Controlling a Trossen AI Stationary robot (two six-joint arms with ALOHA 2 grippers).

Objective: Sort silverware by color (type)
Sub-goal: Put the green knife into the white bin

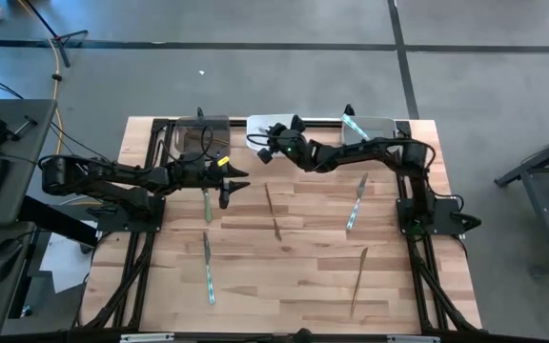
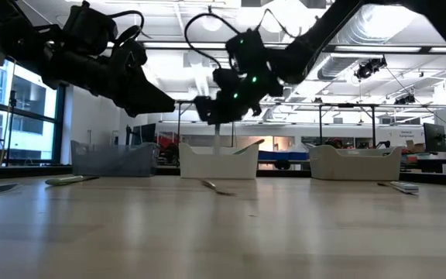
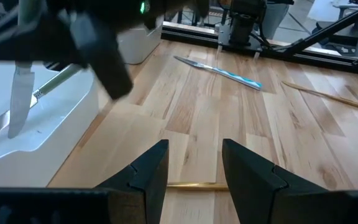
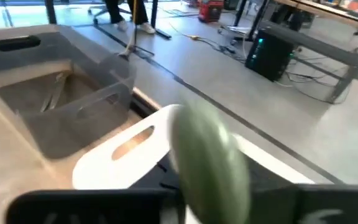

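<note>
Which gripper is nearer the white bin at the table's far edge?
Right. The right gripper hangs over the white bin, holding a green-handled knife blade-down above it. The left gripper hovers nearer the table's middle, fingers open.

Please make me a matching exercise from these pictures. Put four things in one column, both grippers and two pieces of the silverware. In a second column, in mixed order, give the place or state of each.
Things:
1. right gripper
2. left gripper
3. light blue piece at the far edge
4. long brown piece

Places or states:
a. lies flat on the table, towards the front right
b. open and empty, above the wood
c. lies in the right-hand bin
d. shut on a green-handled knife, over the white bin

Pairs: 1-d, 2-b, 3-c, 4-a
</note>
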